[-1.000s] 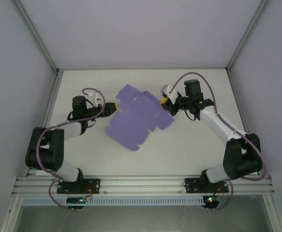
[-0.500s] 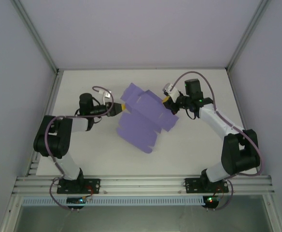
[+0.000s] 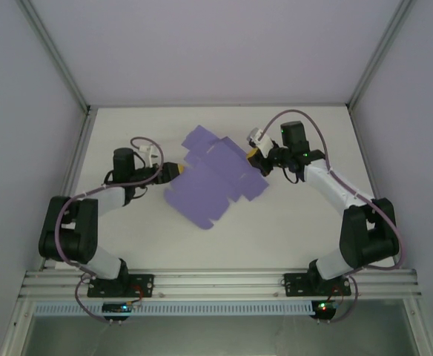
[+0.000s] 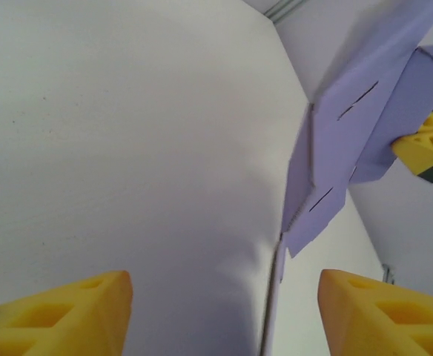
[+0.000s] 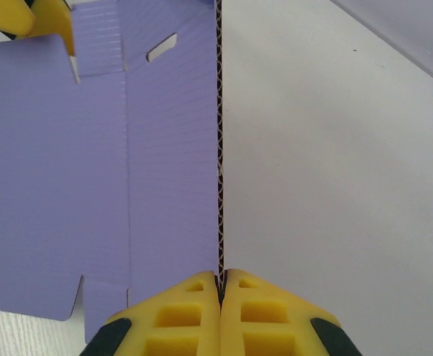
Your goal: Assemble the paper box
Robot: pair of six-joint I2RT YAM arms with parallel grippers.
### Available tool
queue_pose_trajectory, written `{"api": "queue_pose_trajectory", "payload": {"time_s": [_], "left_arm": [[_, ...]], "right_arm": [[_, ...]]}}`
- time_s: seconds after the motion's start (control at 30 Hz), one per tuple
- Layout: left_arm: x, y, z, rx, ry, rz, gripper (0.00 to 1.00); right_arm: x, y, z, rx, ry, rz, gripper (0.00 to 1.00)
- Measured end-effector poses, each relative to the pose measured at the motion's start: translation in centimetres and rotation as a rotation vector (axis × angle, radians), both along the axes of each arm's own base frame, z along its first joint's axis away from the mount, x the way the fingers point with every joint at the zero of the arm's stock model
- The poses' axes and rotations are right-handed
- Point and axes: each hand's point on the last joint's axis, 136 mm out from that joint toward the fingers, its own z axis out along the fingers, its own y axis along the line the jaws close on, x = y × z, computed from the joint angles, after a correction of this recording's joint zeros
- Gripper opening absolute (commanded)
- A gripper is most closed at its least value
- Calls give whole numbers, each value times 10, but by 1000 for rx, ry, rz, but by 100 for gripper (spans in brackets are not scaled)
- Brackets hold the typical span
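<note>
Fingers of the right gripper are seen pressed tight together on one edge of the paper box, a flat lavender die-cut sheet w/ flaps and slots. Fingers of the left gripper are held wide apart, w/ the sheet's opp. edge seen betw. them; contact can't be told. In the top view the sheet is spread mid-table, betw. both grippers.
</note>
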Motion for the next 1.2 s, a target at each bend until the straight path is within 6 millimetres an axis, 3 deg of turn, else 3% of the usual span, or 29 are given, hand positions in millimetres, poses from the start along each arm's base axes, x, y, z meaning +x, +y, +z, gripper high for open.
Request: {"api": "queue_pose_trajectory", "payload": {"time_s": [0.13, 0.27, 0.3, 0.43, 0.53, 0.6, 0.73, 0.8, 0.9, 1.03, 1.07, 1.2], "left_arm": [[1, -5, 4, 17, -18, -23, 65], [8, -19, 13, 20, -57, -64, 53], [9, -23, 15, 19, -70, -73, 49], [12, -32, 18, 15, -90, -90, 12], [11, -36, 21, 26, -128, -94, 0], [7, -37, 23, 65, -178, -86, 0], [-23, -47, 33, 186, -328, -88, 0], [-37, -55, 43, 235, -417, -98, 9], [-50, -68, 55, 324, -540, -102, 10], [-49, -82, 36, 523, -572, -105, 8], [-46, -84, 28, 572, -563, -107, 14], [-34, -80, 7, 692, -529, -81, 63]], "right_arm": [[0, 0, 0, 1, 0, 1, 0], [1, 1, 1, 3, -7, 2, 0], [1, 1, 2, 3, -8, 3, 0], [1, 2, 2, 3, -10, 3, 0], [2, 1, 1, -2, -9, -2, 0], [3, 1, -1, -9, -8, -12, 0], [10, -5, -5, -21, 14, -78, 0], [15, -6, -6, -26, 22, -101, 0], [19, -5, -7, -36, 16, -113, 0], [20, -1, -7, -60, -1, -127, 0], [20, 0, -7, -65, -4, -129, 0], [15, 12, -5, -62, -9, -99, 0]]}}
